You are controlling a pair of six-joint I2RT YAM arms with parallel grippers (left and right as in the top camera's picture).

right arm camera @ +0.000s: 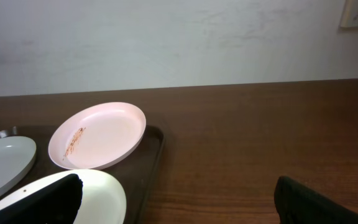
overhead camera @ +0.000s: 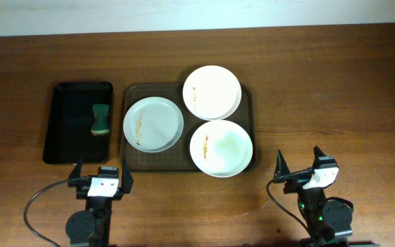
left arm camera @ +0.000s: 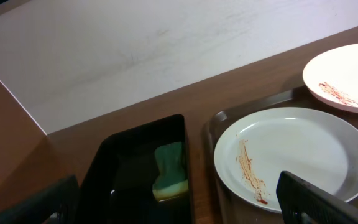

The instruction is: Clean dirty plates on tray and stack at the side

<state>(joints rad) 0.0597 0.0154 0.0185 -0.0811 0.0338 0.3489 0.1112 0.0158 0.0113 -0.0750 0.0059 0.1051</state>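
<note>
Far left on the tabletop [overhead camera: 334,82] there's a black tray [overhead camera: 77,123] with a green sponge [overhead camera: 101,119] in it, just beside the brown tray [overhead camera: 149,161]. All three plates sit on the brown one: left plate [overhead camera: 153,124] and far plate [overhead camera: 212,92] are smeared, and the far plate and near plate [overhead camera: 221,148] poke over the rim. The left pincer [overhead camera: 102,173] sits in front of the black tray and the right pincer [overhead camera: 297,154] is off to the near plate's right. Both are spread wide, holding nothing, clear of the plates. Both arms are tucked low at the near edge.

Brown wooden table [overhead camera: 334,89], dark brown tray [overhead camera: 149,162] at centre, smaller black tray [overhead camera: 70,130] just beside it
</note>
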